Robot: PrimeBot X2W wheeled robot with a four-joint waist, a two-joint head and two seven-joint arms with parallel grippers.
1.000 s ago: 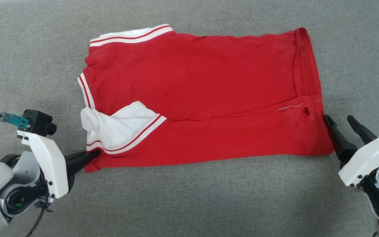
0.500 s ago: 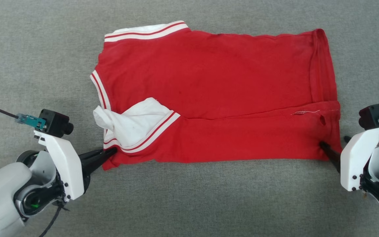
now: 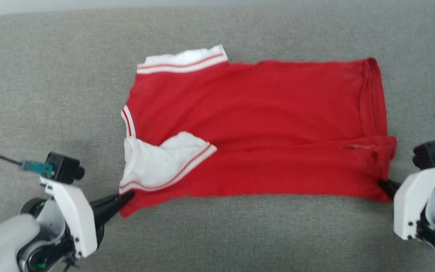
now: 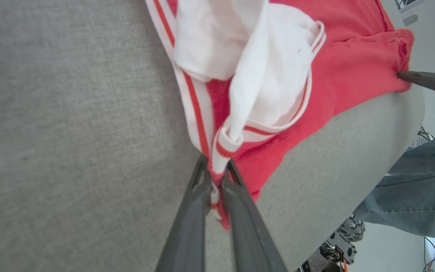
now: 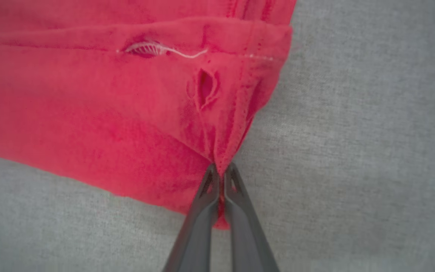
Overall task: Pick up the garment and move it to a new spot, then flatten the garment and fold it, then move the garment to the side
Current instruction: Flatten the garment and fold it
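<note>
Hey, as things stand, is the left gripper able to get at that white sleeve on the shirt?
Probably not yet. The left gripper is shut on a near corner of the garment, so it must let go first. The white sleeve lies uncovered just beyond its fingertips.

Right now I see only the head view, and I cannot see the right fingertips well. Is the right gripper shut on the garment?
Observer: Yes. In the right wrist view the right gripper is shut on the garment, with its corner bunched between the fingertips.
Operator: And the left one?
Observer: The left wrist view shows the left gripper shut on the striped trim at the other near corner.
Operator: Is anything close to the surface?
Observer: A person's leg in jeans is past the edge of the grey surface, seen in the left wrist view.
</note>
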